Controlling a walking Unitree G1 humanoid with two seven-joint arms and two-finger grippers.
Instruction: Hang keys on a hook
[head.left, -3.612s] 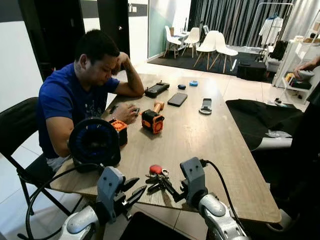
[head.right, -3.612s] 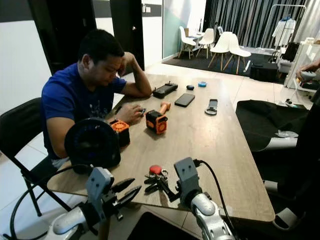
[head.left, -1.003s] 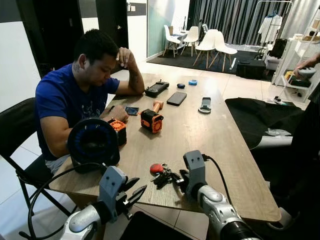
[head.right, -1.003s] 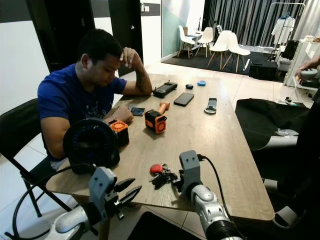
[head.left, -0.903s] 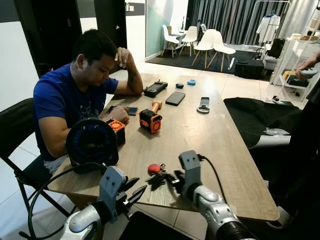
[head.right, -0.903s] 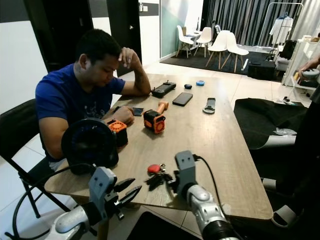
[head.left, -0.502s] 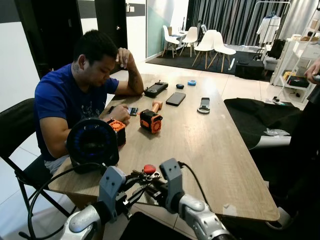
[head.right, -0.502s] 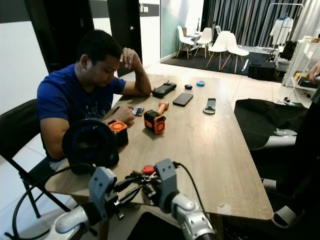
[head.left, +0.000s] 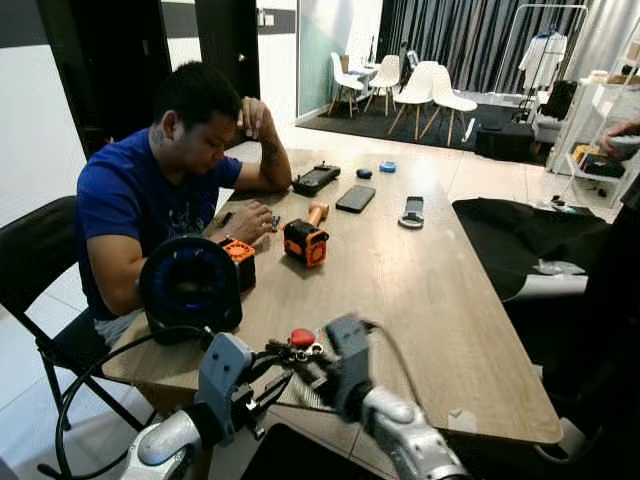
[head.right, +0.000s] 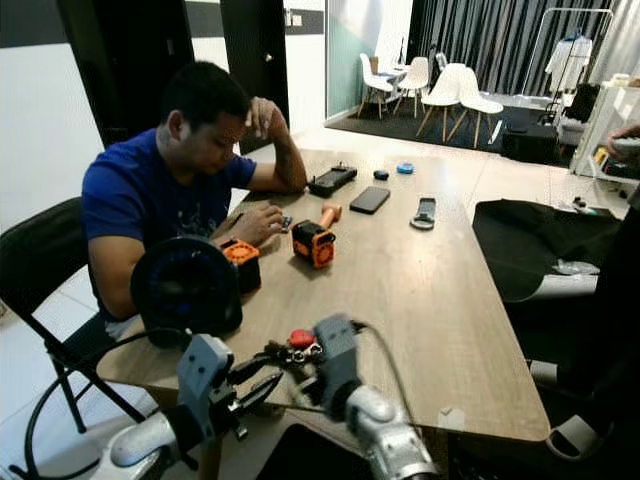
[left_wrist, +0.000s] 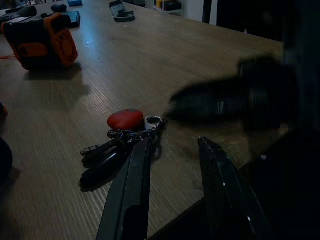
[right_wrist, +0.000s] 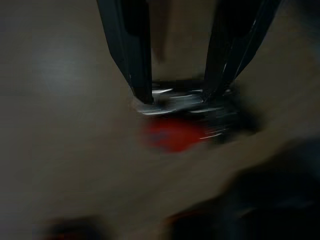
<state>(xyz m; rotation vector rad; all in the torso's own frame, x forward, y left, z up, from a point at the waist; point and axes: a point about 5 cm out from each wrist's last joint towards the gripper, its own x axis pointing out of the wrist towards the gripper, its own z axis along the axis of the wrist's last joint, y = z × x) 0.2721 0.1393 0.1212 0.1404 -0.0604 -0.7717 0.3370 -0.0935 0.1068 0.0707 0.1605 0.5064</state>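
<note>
Left eye view: the keys (head.left: 292, 345) lay near the table (head.left: 420, 290) front edge, my right gripper (head.left: 300, 362) right on them. Left wrist view: my left gripper (left_wrist: 172, 165) was spread open beside the keys. Right wrist view, blurred: fingers (right_wrist: 135, 60) straddled the ring; grip state, I couldn't tell.

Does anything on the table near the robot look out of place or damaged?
Nothing looks damaged or spilled. The keys lie in a loose bunch near the table edge, with the right end effector straddling their ring and the left end effector open beside them.
</note>
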